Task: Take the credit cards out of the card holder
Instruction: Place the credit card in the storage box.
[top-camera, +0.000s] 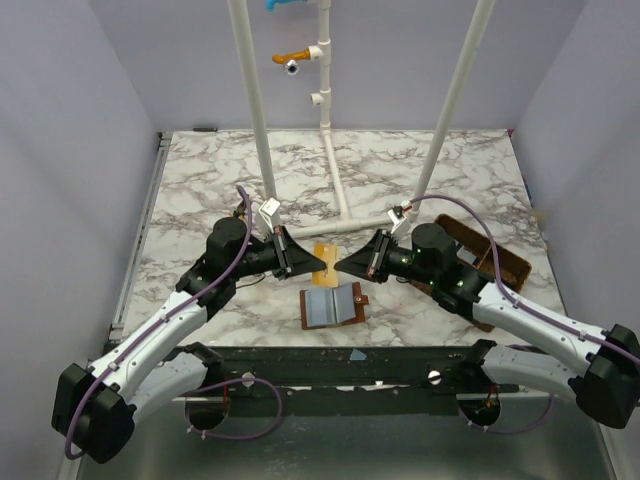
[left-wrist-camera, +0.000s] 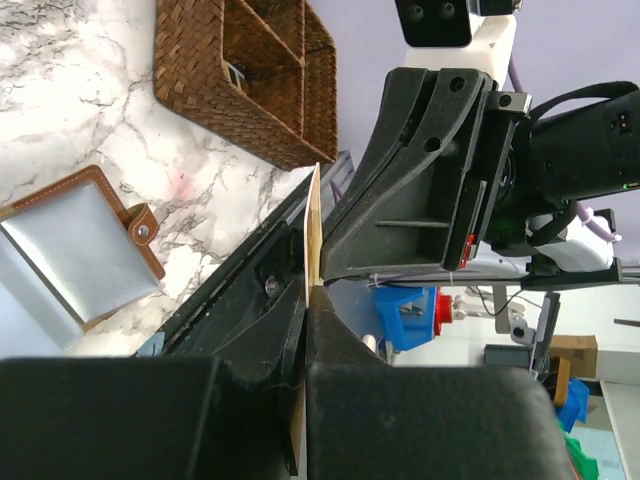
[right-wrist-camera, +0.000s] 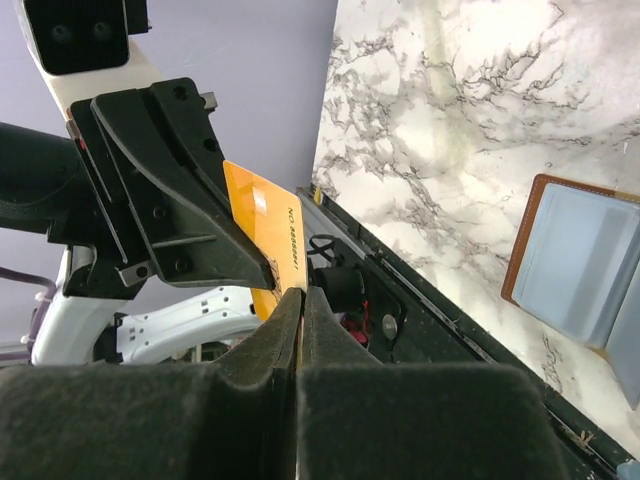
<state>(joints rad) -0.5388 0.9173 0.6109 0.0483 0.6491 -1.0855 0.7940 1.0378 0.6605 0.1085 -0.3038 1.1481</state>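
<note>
1. Our left fingers (top-camera: 312, 262) and right fingers (top-camera: 343, 264) both clamp one yellow card (top-camera: 322, 250) above the open wallet (top-camera: 332, 306) on the desk (top-camera: 200, 180).
2. We should release only one side, keeping the card from dropping.

Yellow credit card (top-camera: 322, 253) held upright, likely midair; brown card holder (top-camera: 331, 306) open.

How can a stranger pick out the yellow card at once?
On the marble table, find where the left gripper and right gripper meet. The card is pinched between them, above the open brown wallet. Only it is yellow and held up.
</note>
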